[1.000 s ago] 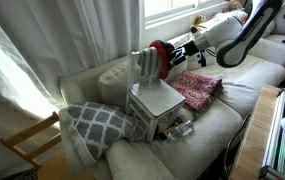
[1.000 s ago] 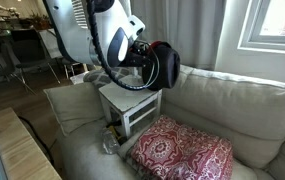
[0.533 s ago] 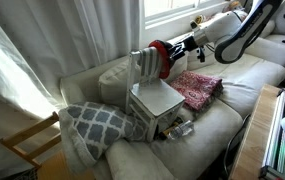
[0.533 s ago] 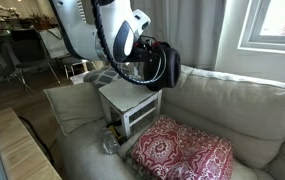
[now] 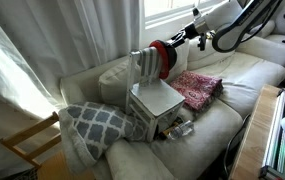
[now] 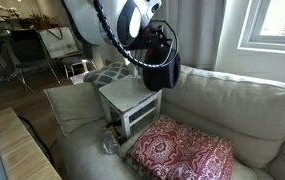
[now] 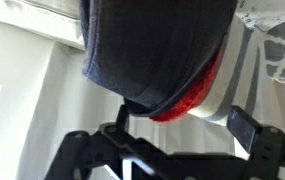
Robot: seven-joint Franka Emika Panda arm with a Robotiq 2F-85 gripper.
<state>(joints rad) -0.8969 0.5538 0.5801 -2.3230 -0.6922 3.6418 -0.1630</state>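
Observation:
A black hat with a red rim sits at the top of the back of a small white chair that stands on the couch. It also shows as a dark round shape in an exterior view. My gripper is right at the hat, coming in from the window side, and shows from above in an exterior view. In the wrist view the hat fills the top. My gripper has its jaws wide apart on either side of the hat's lower edge.
The beige couch carries a red patterned cushion, also seen in an exterior view, and a grey-white lattice cushion. Curtains and a window stand behind. A wooden chair is beside the couch, and a wooden table edge is in front.
The arm has lifted and swung upward near the hat. The hat has stayed at about the same spot on the chair back.

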